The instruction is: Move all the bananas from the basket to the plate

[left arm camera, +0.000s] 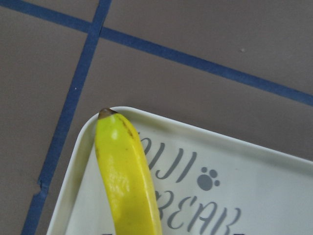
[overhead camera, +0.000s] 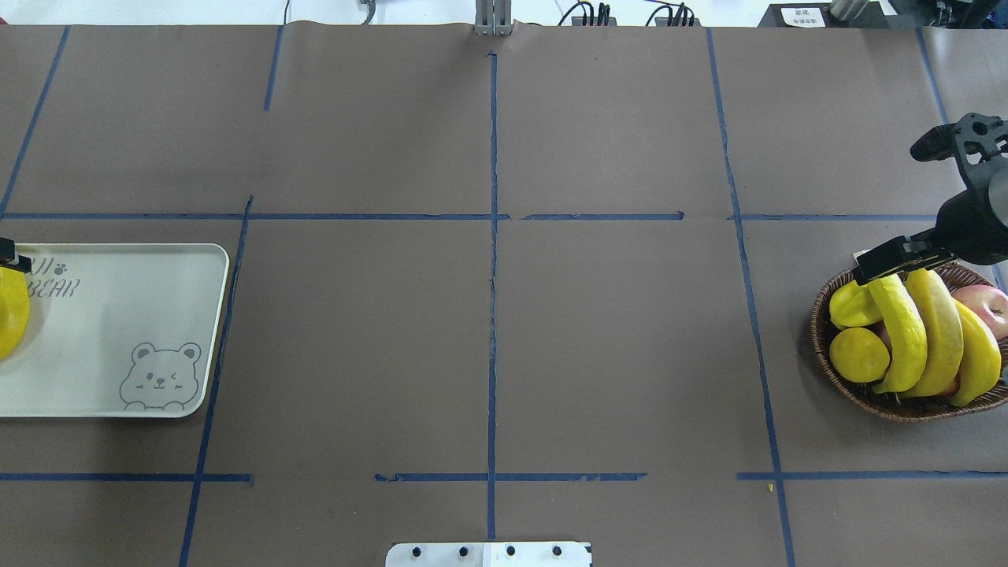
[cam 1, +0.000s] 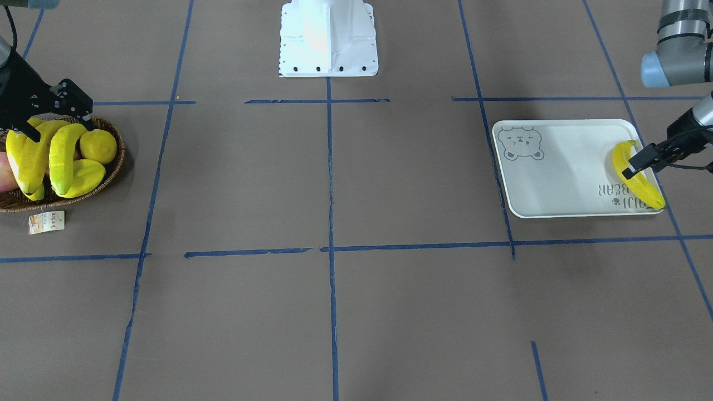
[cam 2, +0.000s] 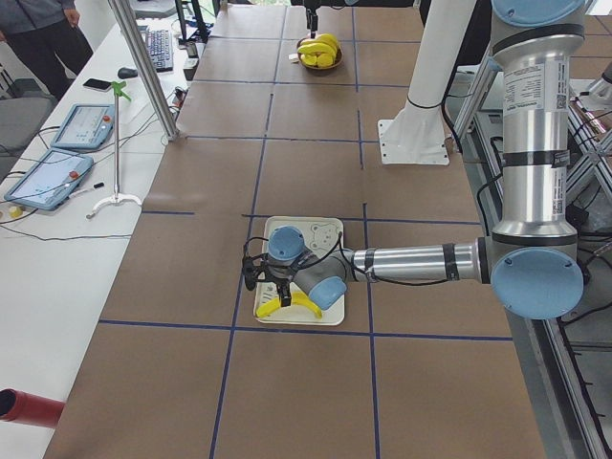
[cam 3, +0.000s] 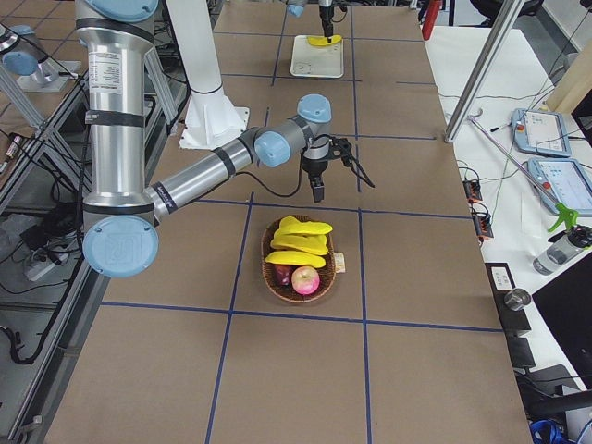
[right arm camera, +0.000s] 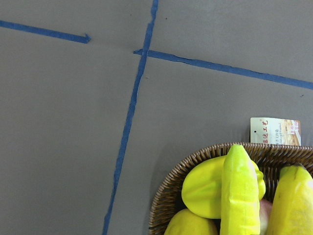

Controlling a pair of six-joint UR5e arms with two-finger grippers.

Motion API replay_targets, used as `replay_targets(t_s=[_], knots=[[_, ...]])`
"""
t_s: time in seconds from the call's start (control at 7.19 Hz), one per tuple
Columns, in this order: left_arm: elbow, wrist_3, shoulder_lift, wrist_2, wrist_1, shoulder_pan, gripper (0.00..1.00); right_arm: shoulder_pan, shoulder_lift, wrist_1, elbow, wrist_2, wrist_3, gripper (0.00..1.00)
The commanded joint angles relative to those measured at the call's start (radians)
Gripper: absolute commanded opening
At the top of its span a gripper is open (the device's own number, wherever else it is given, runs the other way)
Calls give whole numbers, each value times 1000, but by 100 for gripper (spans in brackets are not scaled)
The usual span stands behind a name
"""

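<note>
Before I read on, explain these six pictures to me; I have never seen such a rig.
Two robot arms stand at a brown table, and each ends in a two-finger tool. One picture faces the robot from across the table. One looks down from behind it, one comes from each table end, and one from a camera on each wrist.

The left tool is at a banana lying on the plate. It does not grip the banana. The right tool hangs over the edge of the basket, and it is open. In the basket lie three more bananas, an apple and other yellow fruit.
</note>
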Motion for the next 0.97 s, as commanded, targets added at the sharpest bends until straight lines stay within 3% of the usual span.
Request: replay_targets(t_s=[0.0, 0.28, 0.42, 0.56, 0.84], knots=[[-35, 130, -8, -13, 38, -7, 100, -1, -68, 47, 19, -8, 8, 100], [-150, 132, -16, -11, 174, -6, 100, -6, -247, 333, -5, -49, 104, 99], [-164, 131, -14, -8, 180, -5, 100, -59, -248, 391, -25, -69, 208, 98], [-165, 131, -14, -7, 181, -5, 100, -157, -246, 395, -26, -178, 239, 92], [-165, 132, -14, -4, 181, -5, 100, -184, -248, 393, -43, -199, 258, 82]])
